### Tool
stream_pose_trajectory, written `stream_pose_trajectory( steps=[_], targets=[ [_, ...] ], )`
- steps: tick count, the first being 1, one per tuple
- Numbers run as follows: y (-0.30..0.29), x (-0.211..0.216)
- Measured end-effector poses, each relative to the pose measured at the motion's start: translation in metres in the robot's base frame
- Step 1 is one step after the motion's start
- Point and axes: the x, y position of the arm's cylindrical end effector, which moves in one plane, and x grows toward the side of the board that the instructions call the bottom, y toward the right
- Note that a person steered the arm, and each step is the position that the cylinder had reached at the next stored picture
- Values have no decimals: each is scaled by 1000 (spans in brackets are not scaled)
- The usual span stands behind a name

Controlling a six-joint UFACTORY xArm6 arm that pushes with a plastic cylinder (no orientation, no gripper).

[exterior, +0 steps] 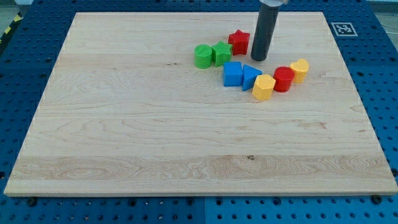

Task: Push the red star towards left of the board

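The red star lies on the wooden board in the upper middle, right of centre. My tip is at the lower end of the dark rod, just right of the red star and slightly below it, close to touching it. A green star-like block sits directly left and below the red star, with a green cylinder beside it.
Below my tip lie a blue block, a blue wedge-like block, a yellow block, a red cylinder and a second yellow block. A fiducial tag marks the board's top right corner.
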Motion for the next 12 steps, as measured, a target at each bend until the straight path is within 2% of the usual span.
stream_pose_trajectory(
  steps=[1,3,7,8,10,12],
  targets=[
    [-32,-37],
    [-94,-44],
    [-120,-44],
    [-104,-30],
    [-161,-33],
    [-165,-34]
  ],
)
